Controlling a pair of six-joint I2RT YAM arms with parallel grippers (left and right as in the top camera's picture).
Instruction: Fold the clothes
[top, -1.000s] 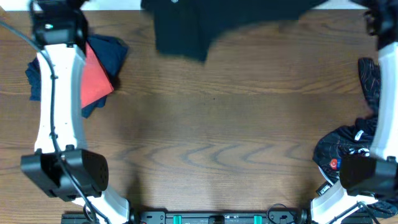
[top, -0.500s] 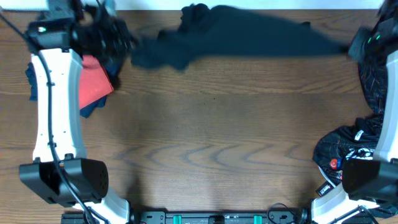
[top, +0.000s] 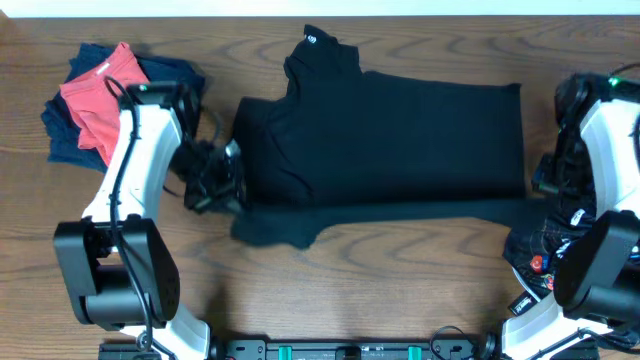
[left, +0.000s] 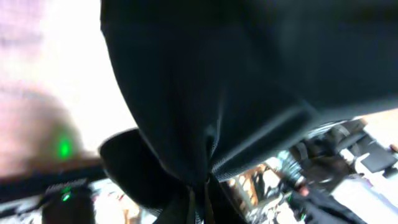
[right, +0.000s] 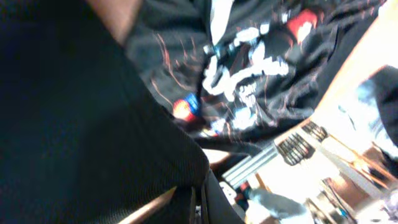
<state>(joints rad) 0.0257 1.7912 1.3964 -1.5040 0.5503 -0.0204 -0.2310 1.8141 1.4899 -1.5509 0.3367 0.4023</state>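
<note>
Clothes (top: 400, 140) here meant chiefly one big black shirt (top: 420, 120), which lay spread across the far middle of the table (top: 380, 300). Its body was mostly flat. A narrow part with a small white mark poked out at the far edge, and a rumpled flap trailed off the near left corner. My left end effector (top: 215, 185) was at the shirt's left edge, and my left wrist view showed black cloth gathered into folds and pinched between the closed fingers. My right end effector (top: 543, 182) was at the right edge. There the cloth ran down into the fingers and looked clamped too, though that view was blurred.

A red and blue pile (top: 95, 105) sat at the far left corner, apart from the shirt. A dark printed pile (top: 555, 245) lay by my right arm, just beside the shirt's near right corner.

I judged the shirt light, limp and not fragile. It would sag and crease wherever it was unsupported, and it would drag on the wood rather than slide cleanly. The best holds seemed to be corners or hems, pinching a single layer at two points well apart so the cloth stayed taut between them. The loose near flap would need smoothing before any fold.
</note>
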